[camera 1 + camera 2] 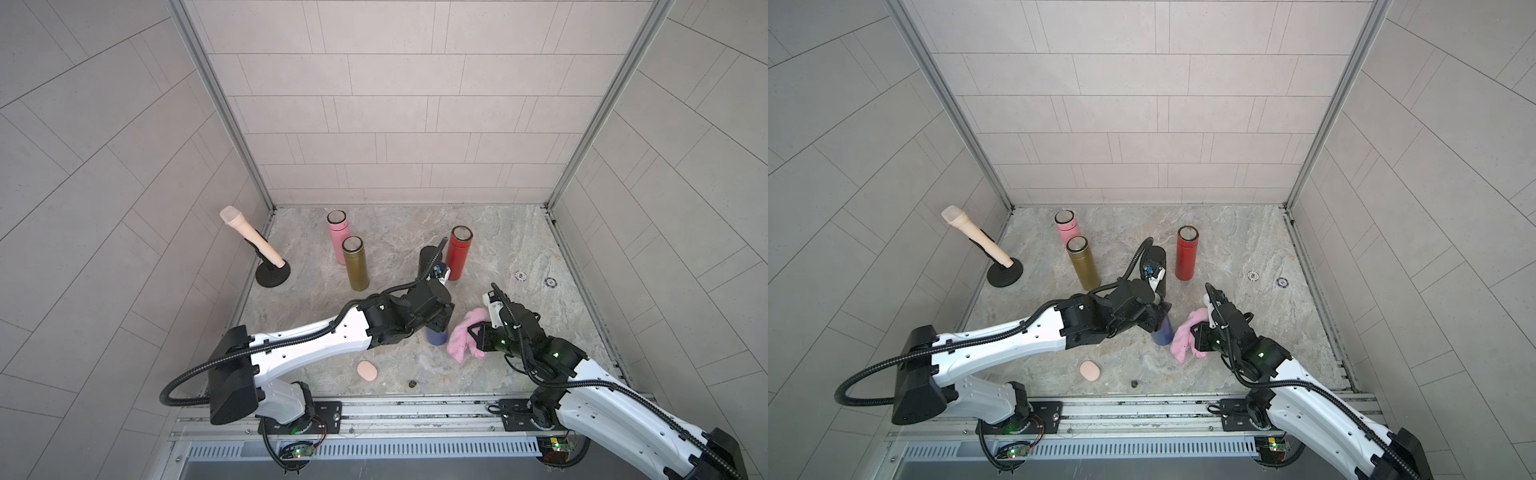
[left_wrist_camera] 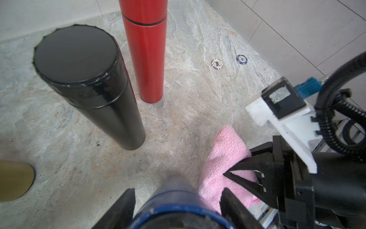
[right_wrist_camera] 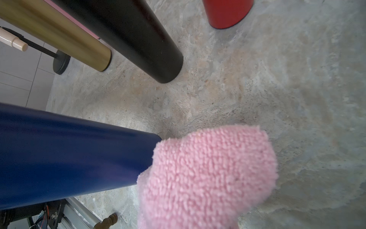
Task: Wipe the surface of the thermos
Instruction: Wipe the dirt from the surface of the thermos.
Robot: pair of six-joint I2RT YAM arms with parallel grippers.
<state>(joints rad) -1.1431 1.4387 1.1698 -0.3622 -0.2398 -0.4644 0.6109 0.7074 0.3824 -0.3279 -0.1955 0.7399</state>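
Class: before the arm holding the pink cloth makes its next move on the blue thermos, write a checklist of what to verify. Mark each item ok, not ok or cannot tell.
1. The left gripper clamps the blue thermos near its top: ok.
2. The right gripper is shut on the pink cloth: ok.
3. The pink cloth touches the blue thermos's side: ok, low down, judging by the right wrist view.
4. The blue thermos's base rests on the table: cannot tell.
5. The black thermos and the red thermos stand apart from the pink cloth: ok.
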